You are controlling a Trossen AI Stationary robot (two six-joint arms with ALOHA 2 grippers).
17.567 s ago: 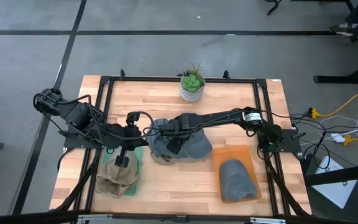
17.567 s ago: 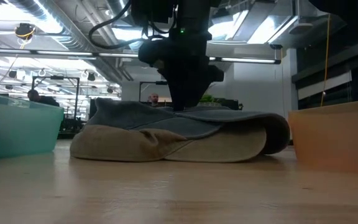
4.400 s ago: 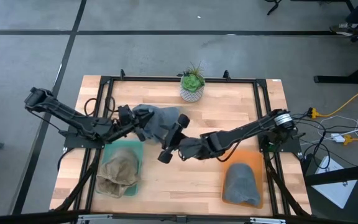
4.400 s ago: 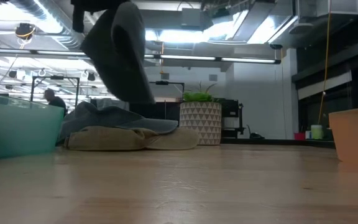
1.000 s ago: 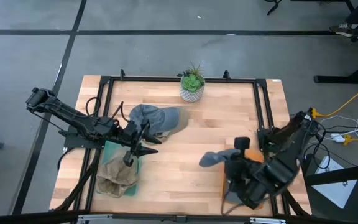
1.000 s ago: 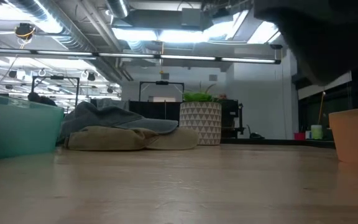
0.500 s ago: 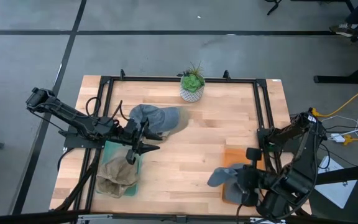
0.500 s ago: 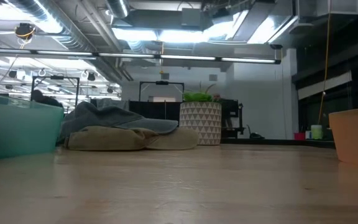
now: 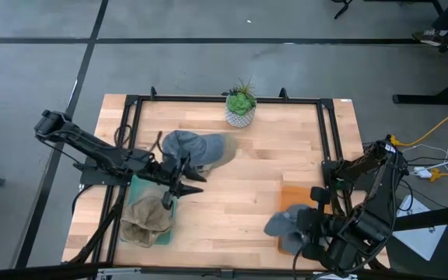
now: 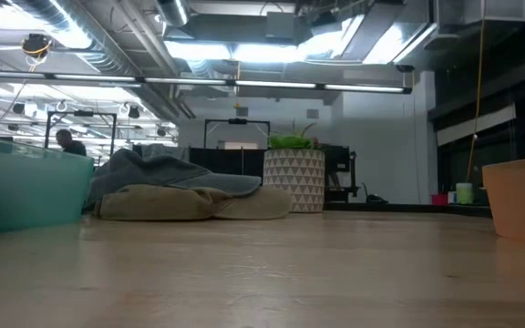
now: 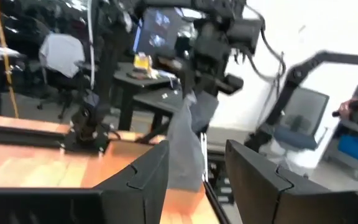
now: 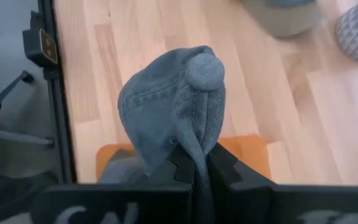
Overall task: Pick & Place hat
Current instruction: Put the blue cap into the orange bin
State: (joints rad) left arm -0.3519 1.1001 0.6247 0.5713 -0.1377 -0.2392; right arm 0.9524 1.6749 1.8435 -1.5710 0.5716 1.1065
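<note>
My right gripper point(image 9: 311, 227) is shut on a grey cloth hat, high over the orange bin point(image 9: 292, 194) at the table's near right. The hat also shows in the right wrist view point(image 12: 173, 102) and the left wrist view point(image 11: 187, 140). My left gripper point(image 9: 180, 183) is open and empty, beside the teal bin point(image 9: 140, 187). A blue-grey hat point(image 9: 197, 148) lies on the table beyond it, resting on a tan one point(image 10: 185, 202). A tan hat point(image 9: 148, 219) lies in the teal bin. My right gripper pinches a bunched fold of the hat's cloth between its two fingers, from above. The hat hangs below the fingers, lifted clear, over the orange bin.
A potted plant point(image 9: 240, 105) stands at the far edge's middle. Another grey hat point(image 12: 120, 169) lies in the orange bin point(image 12: 247, 149). Bare wood point(image 9: 232, 202) lies between the two bins. Black frame rails point(image 9: 329, 132) run along the table's sides.
My right gripper has carried the grey hat toward the table's near edge, from over the table's middle to over the orange bin. The hat has stayed lifted clear in the hold.
</note>
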